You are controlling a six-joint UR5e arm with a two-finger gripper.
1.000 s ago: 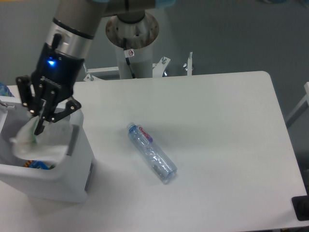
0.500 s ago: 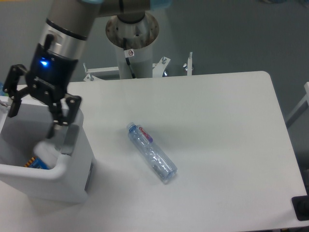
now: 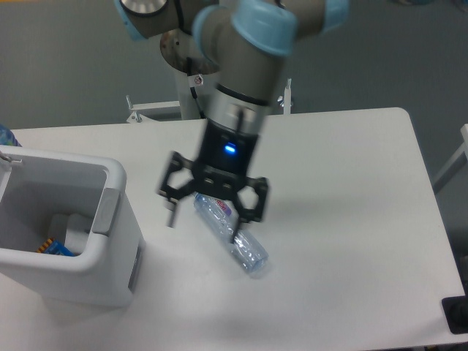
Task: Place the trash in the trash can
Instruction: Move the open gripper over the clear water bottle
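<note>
Light fell evenly and softly from above, bright on the white desk (image 3: 344, 190) and without harsh glare. My claw (image 3: 212, 208) and arm (image 3: 245, 88) were smeared by motion blur, their edges ghosted, while a blue indicator glowed sharp on my wrist. The bottle (image 3: 234, 238) cast only a faint shadow. The trash can (image 3: 80, 267) threw a soft grey shade beside its base. The background was dim grey.

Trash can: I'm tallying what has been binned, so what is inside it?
Inside the trash can lies a whitish wrapper and something orange-and-blue at the bottom. The near wall hides the rest of the floor.
</note>
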